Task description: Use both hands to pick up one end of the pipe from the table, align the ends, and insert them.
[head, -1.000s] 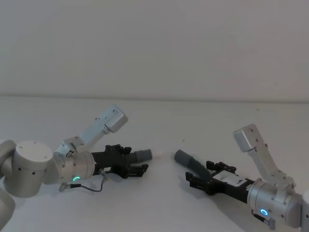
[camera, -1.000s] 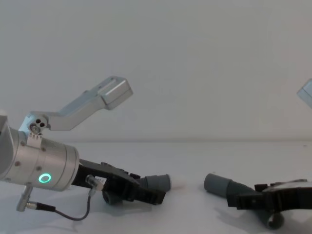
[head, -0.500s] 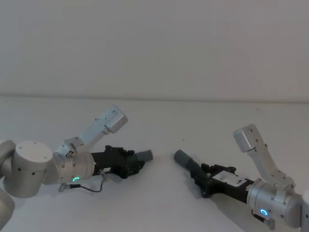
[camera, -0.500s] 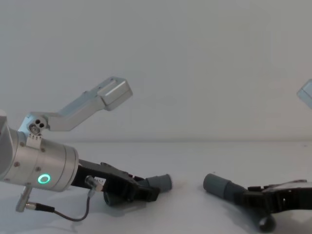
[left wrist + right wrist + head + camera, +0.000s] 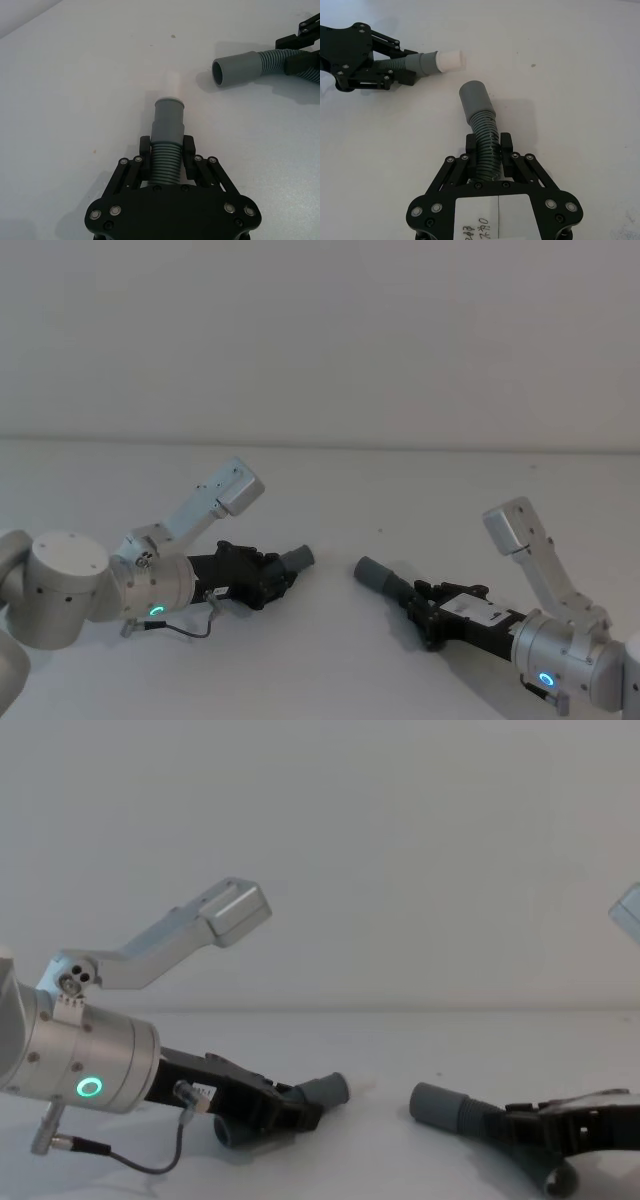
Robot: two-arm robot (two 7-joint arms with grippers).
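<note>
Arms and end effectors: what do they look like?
Both arms are silver-white, each with an angled bracket. The left wrist has a green ring light and a thin grey cable; the right wrist has a blue ring light. Left end effector and right end effector are black two-finger linkages with silver screws; the right carries a white label.

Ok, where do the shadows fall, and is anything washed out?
Left wrist view: the white tip of the left gripper's hose piece blends into the table. Right wrist view: a soft shadow lies beside the other hose piece, in the right gripper.
</note>
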